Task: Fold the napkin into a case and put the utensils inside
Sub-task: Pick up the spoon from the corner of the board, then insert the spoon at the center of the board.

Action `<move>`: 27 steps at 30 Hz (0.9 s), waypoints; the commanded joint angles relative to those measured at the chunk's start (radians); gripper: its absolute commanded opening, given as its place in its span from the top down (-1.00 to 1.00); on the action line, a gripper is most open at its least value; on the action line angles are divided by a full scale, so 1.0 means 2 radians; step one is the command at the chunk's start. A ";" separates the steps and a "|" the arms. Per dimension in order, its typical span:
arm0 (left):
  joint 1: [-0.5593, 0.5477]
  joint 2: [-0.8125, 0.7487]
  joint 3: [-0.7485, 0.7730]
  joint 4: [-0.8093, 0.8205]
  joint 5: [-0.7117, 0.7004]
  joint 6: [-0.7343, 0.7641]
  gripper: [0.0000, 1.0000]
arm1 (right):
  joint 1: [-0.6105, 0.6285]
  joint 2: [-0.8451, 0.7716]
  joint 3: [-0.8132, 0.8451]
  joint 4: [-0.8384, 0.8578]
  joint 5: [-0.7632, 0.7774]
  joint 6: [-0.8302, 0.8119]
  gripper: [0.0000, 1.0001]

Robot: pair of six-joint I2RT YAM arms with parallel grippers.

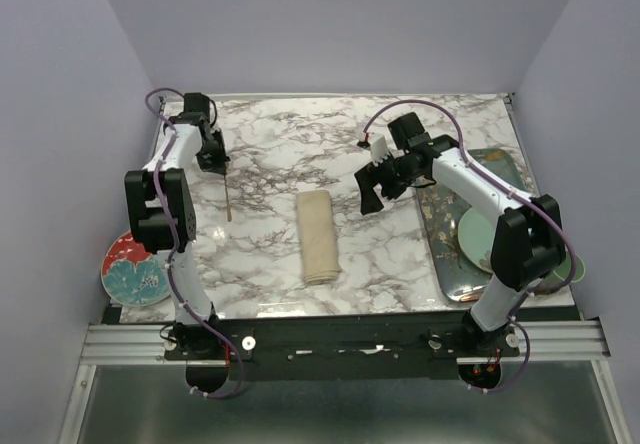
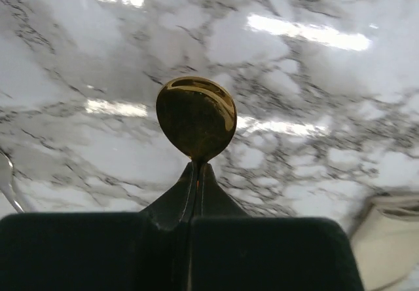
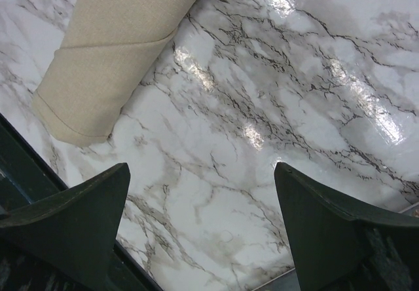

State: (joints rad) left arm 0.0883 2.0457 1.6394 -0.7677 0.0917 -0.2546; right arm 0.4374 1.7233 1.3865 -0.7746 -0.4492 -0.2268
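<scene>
On the marble table (image 1: 300, 144), from overhead: recorded the case (image 1: 318, 236), a folded beige napkin, lying flat at the centre. Left of the case, noted the left gripper (image 1: 221, 166) clamped shut on the gold spoon (image 1: 228, 196), clear of the cloth. Right of the case, noted the right gripper (image 1: 369, 192) with jaws spread wide, holding nothing. Further right of the case, logged a tray (image 1: 450, 276) bearing a green plate (image 1: 476, 234); further left, a red-and-blue plate (image 1: 135, 269).

From the left wrist: confirmed the fingers (image 2: 167, 206) pinched on the spoon's neck, round bowl projecting beyond them, a corner of the case at lower right.

From the right wrist: confirmed both fingers (image 3: 85, 219) well apart above bare marble, the case's end near the left one, untouched.
</scene>
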 commanded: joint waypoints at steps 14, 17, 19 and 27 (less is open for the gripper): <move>-0.250 -0.211 -0.185 0.207 -0.136 -0.204 1.00 | -0.007 -0.041 -0.066 0.034 -0.014 0.028 -0.99; -0.277 -0.204 -0.195 0.225 -0.159 -0.214 1.00 | -0.007 -0.052 -0.082 0.039 -0.013 0.031 -0.99; -0.292 -0.195 -0.191 0.233 -0.170 -0.214 1.00 | -0.008 -0.055 -0.089 0.041 -0.013 0.033 -0.99; -0.311 -0.177 -0.209 0.286 -0.193 -0.208 1.00 | -0.007 -0.079 -0.113 0.045 -0.011 0.043 -0.99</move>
State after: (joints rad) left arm -0.5148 1.6680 1.2476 -0.2852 -0.2081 -0.6613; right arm 0.4297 1.6184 1.1889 -0.7059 -0.4599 -0.1608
